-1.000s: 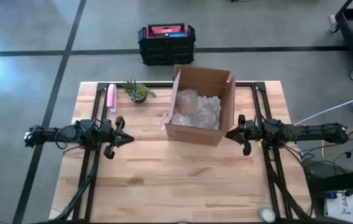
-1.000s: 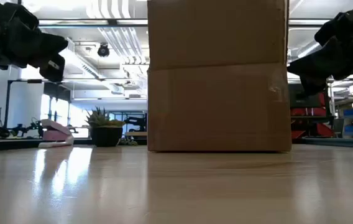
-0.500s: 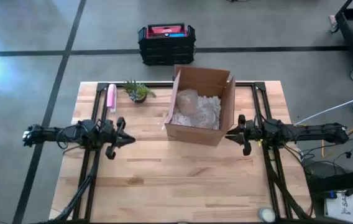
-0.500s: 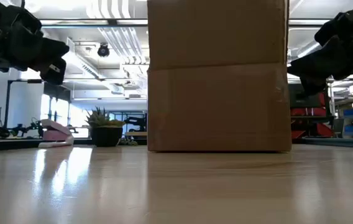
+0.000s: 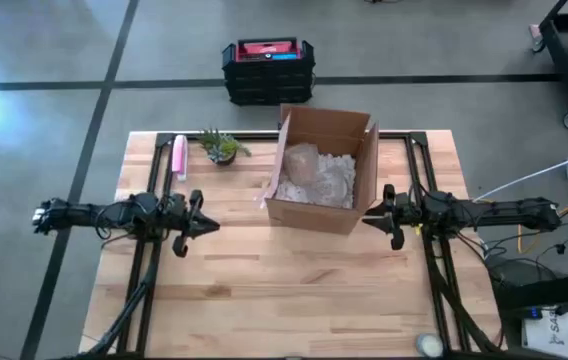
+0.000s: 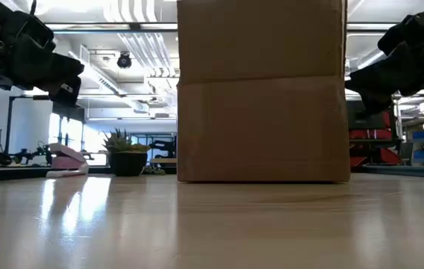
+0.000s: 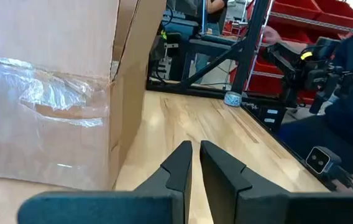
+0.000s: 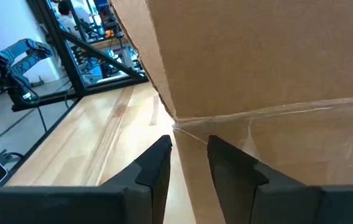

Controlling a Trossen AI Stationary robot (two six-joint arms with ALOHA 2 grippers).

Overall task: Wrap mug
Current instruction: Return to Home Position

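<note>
Cardboard box (image 5: 314,215) blocks the rear middle; bare tabletop (image 5: 294,290) lies open before it.

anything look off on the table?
Only the cardboard box: it sits at a slant to the edges of the table, flaps open. The wrapped mug lies inside; nothing looks spilled or damaged.

In the low view the cardboard box (image 6: 260,112) runs off the top edge, and its wall hides everything inside. From above, the mug is only a pale bubble-wrap bundle (image 5: 304,165) — nothing of the cup itself shows. On the worktop (image 5: 264,300), the pink item (image 5: 179,155) at the far edge and the round thing (image 5: 427,343) at the near edge are too small to identify.
</note>
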